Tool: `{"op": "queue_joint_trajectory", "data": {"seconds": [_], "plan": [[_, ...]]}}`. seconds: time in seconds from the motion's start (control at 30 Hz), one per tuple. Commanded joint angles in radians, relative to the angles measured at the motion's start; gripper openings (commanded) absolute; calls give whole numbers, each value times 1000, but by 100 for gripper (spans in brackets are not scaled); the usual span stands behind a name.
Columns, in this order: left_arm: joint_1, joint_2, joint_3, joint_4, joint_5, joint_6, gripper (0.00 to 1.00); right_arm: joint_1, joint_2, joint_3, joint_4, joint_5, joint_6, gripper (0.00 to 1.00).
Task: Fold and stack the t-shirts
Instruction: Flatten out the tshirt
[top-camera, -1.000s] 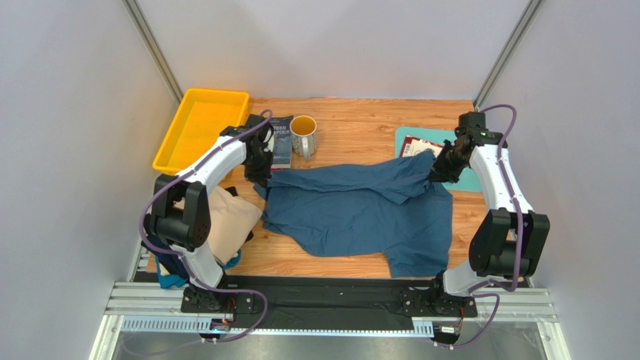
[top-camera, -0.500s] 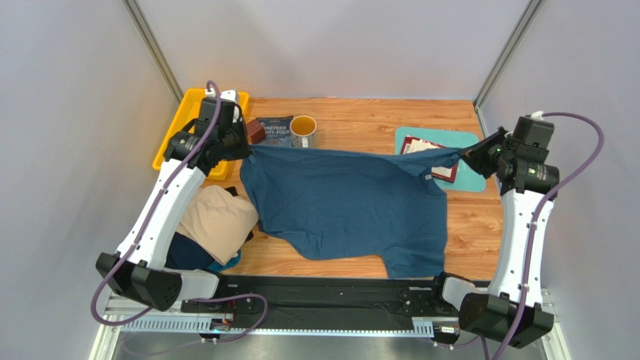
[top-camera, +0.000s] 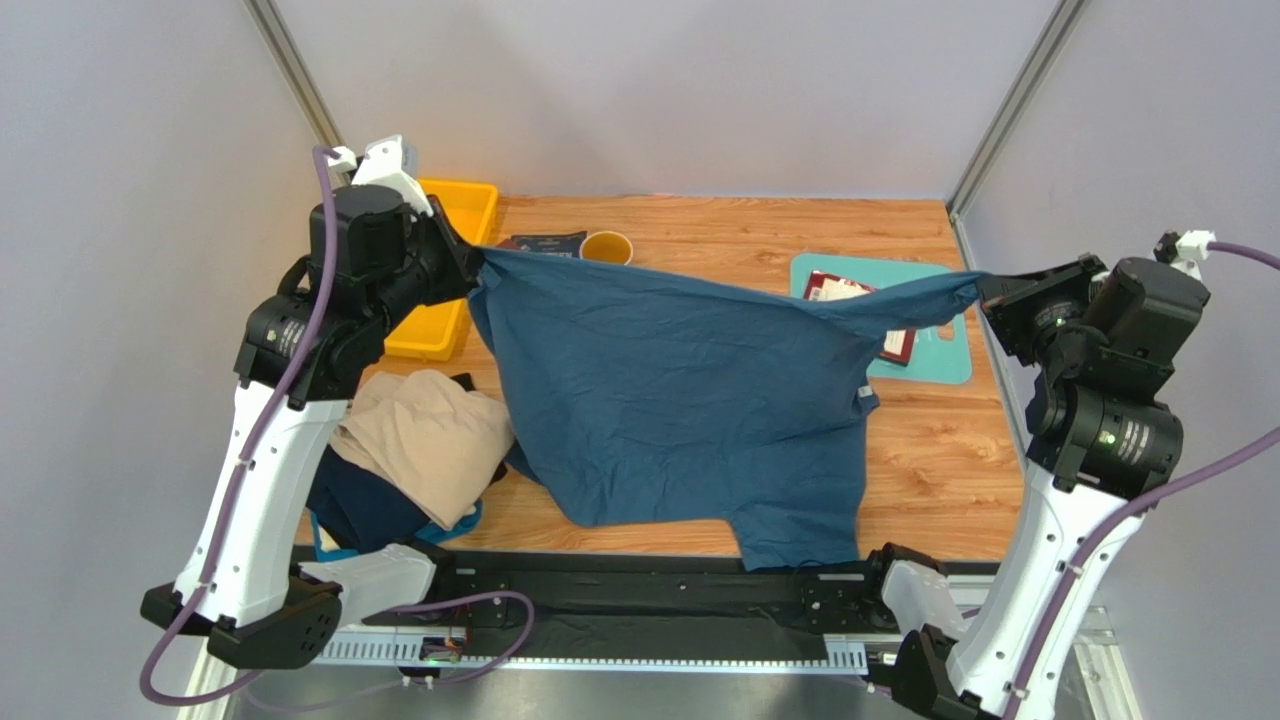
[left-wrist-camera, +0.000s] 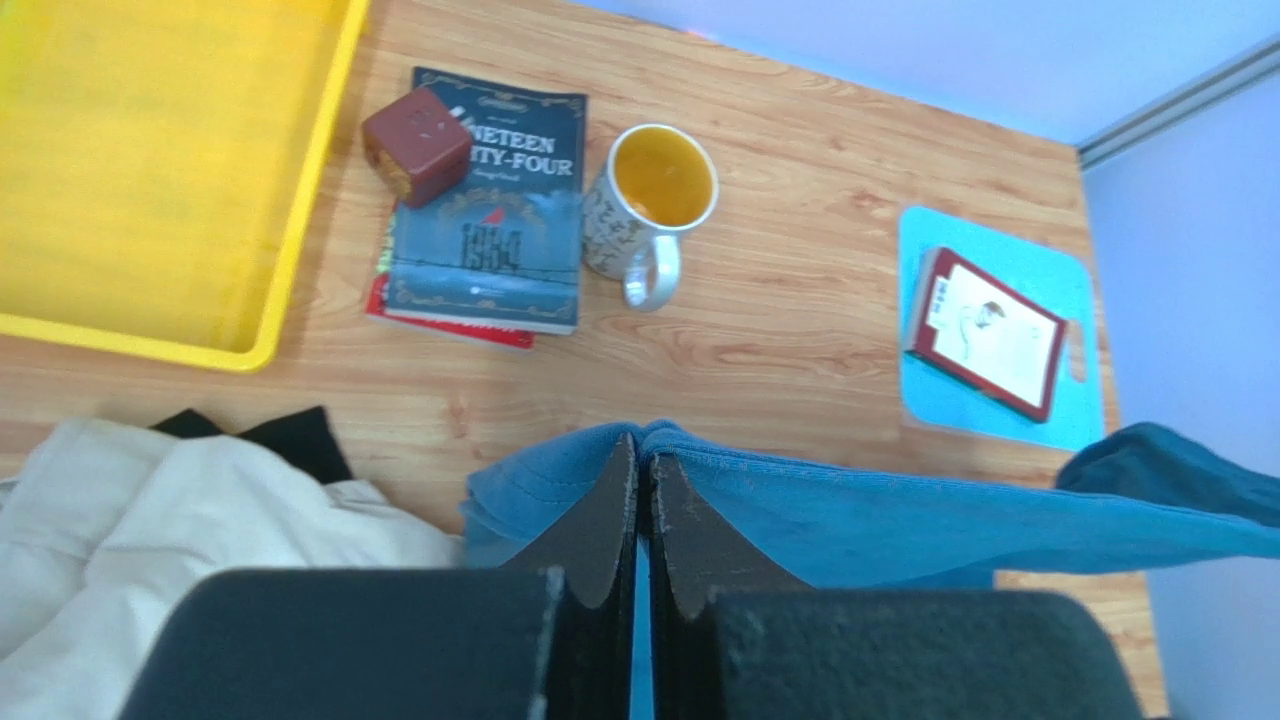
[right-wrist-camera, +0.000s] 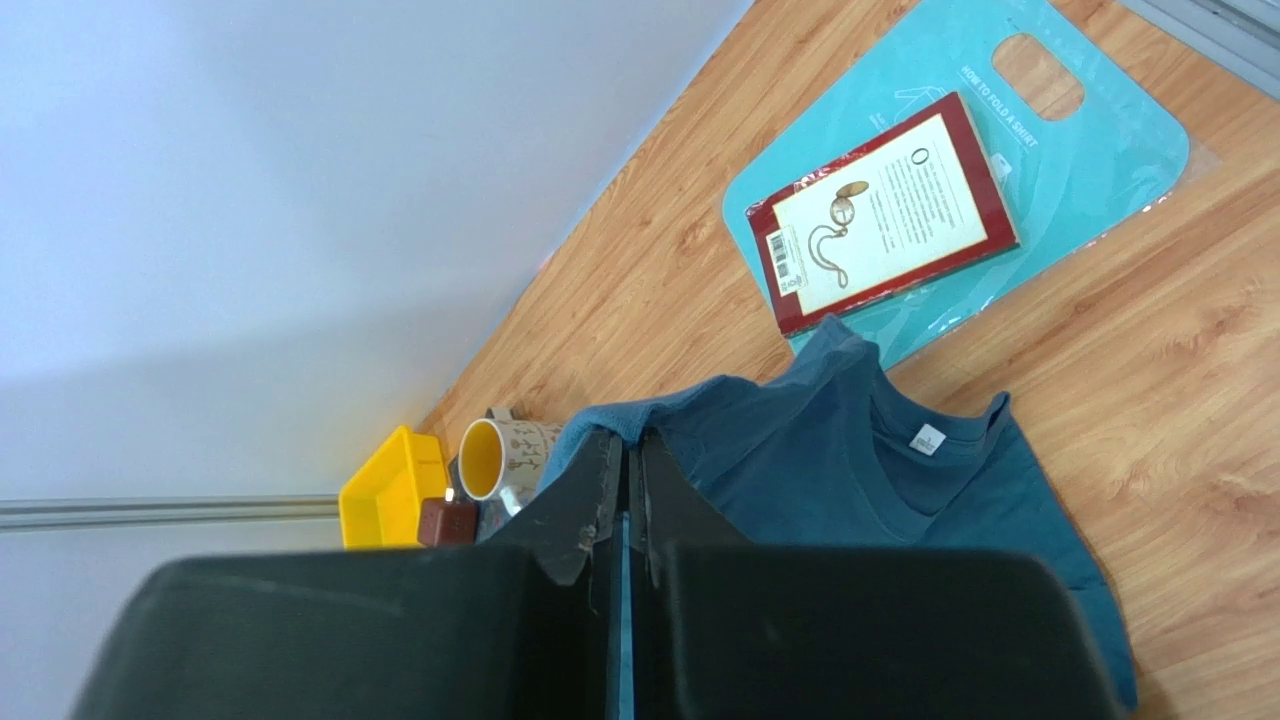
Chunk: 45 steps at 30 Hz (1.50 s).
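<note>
1. Left pincer (top-camera: 475, 270) clamps one corner of the soft, wrinkled teal-blue t-shirt (top-camera: 676, 398).
2. Right pincer (top-camera: 984, 297) pinches the opposite corner (fabric stretched taut between).
3. Its lower part drapes onto the wood-grain desk (top-camera: 932, 450).

The top camera looks steeply down from the near side. Both wrist cameras sit high, facing down, sharing the mug (left-wrist-camera: 649, 203).

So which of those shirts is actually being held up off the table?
The large teal-blue t-shirt, stretched between the left gripper and the right gripper. The beige t-shirt and the dark navy t-shirt just lie heaped at the near left.
</note>
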Motion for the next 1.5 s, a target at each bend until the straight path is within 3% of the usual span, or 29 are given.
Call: {"op": "queue_joint_trajectory", "data": {"seconds": [0.0, 0.1, 0.23, 0.43, 0.63, 0.8, 0.9, 1.07, 1.3, 1.47], "plan": [[-19, -48, 15, -20, 19, -39, 0, -10, -141, 36, -33, 40, 45, 0], [-33, -115, -41, -3, 50, -40, 0, -10, -237, 54, -38, 85, 57, 0], [-34, -201, -82, 0, 26, -38, 0, -10, -227, 178, -78, 144, 34, 0], [-36, -223, 33, -14, 6, -16, 0, 31, -146, 427, -118, 183, -14, 0], [-36, -243, 100, -18, 52, -38, 0, 130, -120, 566, -118, 334, -46, 0], [-36, -260, 134, 3, 87, -41, 0, 318, -71, 694, -113, 503, -86, 0], [-36, -260, 93, 5, 116, -43, 0, 467, -52, 695, -75, 649, -127, 0], [-34, -223, -51, -11, 144, -59, 0, 593, 14, 672, -26, 718, -196, 0], [-34, -71, -105, -138, 46, 37, 0, 599, 118, 463, -81, 694, -179, 0], [-36, -1, -236, -107, -63, 82, 0, 576, 217, 309, -119, 666, -172, 0]]}}
